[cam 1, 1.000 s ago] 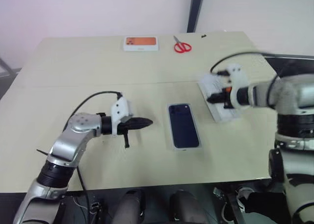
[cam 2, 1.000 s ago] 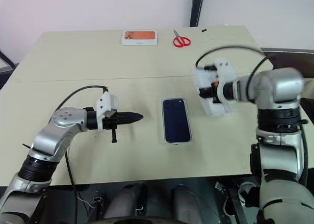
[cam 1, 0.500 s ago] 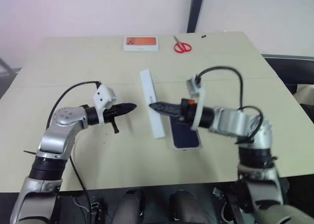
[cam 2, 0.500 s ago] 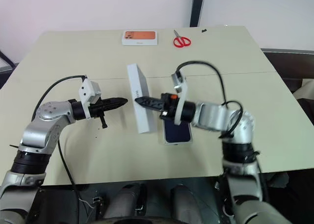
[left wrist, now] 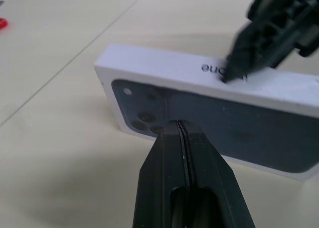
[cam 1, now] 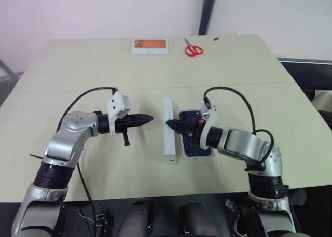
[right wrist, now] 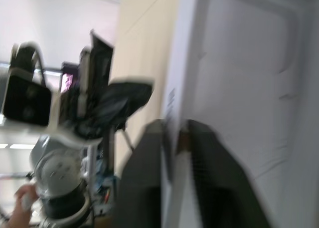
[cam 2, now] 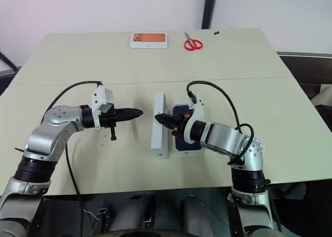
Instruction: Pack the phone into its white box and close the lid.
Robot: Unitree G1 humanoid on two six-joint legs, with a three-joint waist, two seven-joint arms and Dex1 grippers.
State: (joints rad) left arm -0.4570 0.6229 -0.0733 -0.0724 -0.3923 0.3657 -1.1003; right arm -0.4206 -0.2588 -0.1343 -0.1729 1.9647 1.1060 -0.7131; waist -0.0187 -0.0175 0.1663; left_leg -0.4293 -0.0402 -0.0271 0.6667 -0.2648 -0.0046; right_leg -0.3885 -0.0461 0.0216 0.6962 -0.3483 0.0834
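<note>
Within the last second the lid has been carried across from the far right and set on its long edge between the two sets of fingers. Its printed face is turned to the left gripper and its hollow side to the right gripper. The right fingers are seen slightly apart, astride the lid's upper wall, so the grip is judged to be loosening. The left fingers are pressed together, empty, near the printed face but apart from it. The phone is already laid in the white box, just behind the right fingers, so only lowering the lid is judged left. On the bench are counted one phone, one white box, one lid, one orange-pictured box and one pair of scissors.
</note>
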